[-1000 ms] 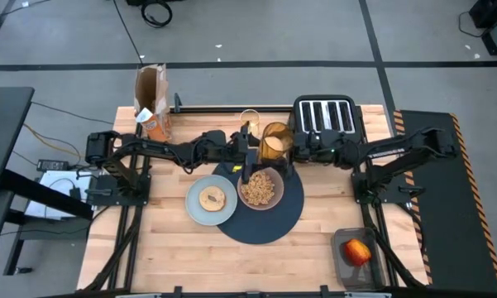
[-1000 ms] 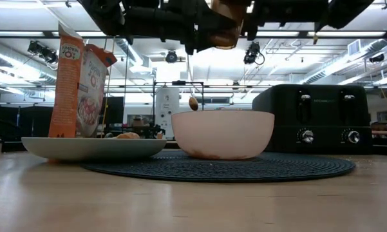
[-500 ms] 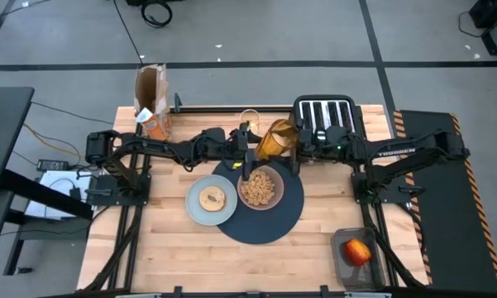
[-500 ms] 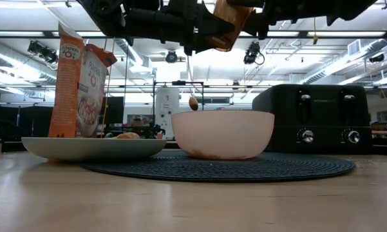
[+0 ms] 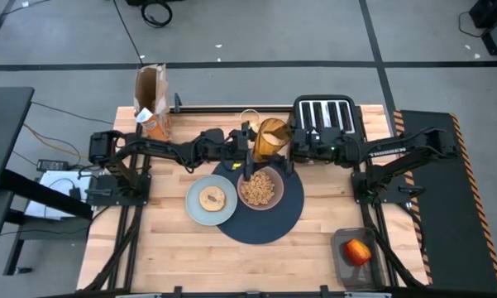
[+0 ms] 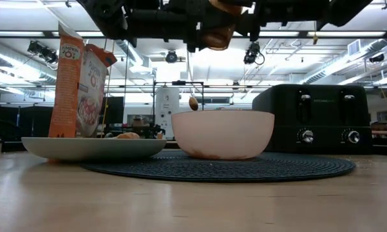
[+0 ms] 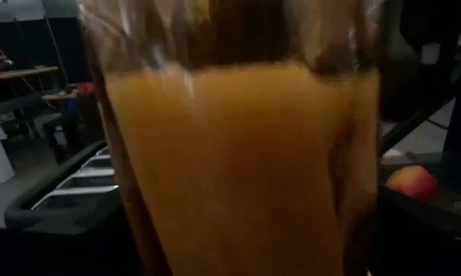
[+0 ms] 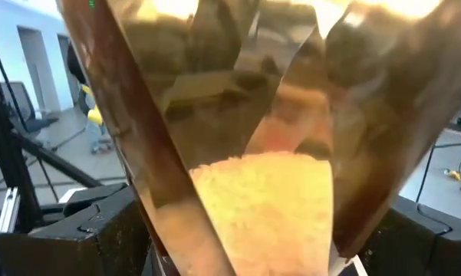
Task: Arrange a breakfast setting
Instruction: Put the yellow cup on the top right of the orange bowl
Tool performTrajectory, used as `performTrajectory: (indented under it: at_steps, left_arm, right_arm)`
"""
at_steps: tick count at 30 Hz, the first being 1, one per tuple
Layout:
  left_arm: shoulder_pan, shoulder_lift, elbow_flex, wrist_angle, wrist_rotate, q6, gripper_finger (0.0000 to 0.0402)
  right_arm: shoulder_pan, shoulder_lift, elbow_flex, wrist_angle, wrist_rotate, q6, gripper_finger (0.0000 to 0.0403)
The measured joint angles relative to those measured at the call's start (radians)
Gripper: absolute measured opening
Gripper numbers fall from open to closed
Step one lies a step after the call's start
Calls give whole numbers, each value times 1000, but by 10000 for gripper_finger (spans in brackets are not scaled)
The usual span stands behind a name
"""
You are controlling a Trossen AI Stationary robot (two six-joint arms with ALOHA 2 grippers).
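I had the right gripper (image 5: 291, 149) clamped on the tumbler (image 5: 270, 140), held in the air just behind the bowl (image 5: 260, 188) on the placemat (image 5: 281, 219). The tumbler filled both wrist views, with each gripper's own fingers showing at the lower sides. The left gripper (image 5: 246, 151) was at the tumbler too; I couldn't see its grip clearly. From table height, the cereal (image 5: 260, 189) was hidden inside the bowl.

a pale wooden table (image 5: 174, 248) carries a round navy placemat (image 5: 274, 222) near its middle; a pale blue-grey plate (image 5: 195, 209) rests overlapping the mat's edge; a black toaster (image 5: 324, 113) and an orange cereal box (image 5: 151, 103) stand along the far edge.
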Motion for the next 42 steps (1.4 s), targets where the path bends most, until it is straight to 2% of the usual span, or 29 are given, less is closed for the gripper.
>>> performTrajectory:
  at_steps: [3,7,8,13,18,24,32,37,42]
  left_arm:
    - [9,12,1,6,2,-22,360]
    - [21,21,2,-58,4,-39,306]
    - [21,21,2,-72,-2,-29,304]
    - [24,21,2,-110,-25,8,304]
    - [29,21,2,-121,-31,35,304]
    - [31,19,3,-86,-37,29,304]
    - [33,20,0,-124,-33,24,305]
    - [32,20,2,-105,-32,20,355]
    - [34,20,-1,-73,-9,-11,341]
  right_arm:
    - [0,0,23,-56,-2,-2,365]
    - [-1,0,56,-138,9,-21,365]
    - [-1,0,63,-164,15,-29,365]
    - [0,0,69,-217,17,-43,387]
    - [5,-34,69,-282,21,-103,374]
    - [-6,-93,70,-337,28,-119,393]
    - [-26,-29,70,-284,1,-87,369]
    - [-30,0,82,-280,-12,-69,364]
    - [-31,41,138,-353,-24,-73,364]
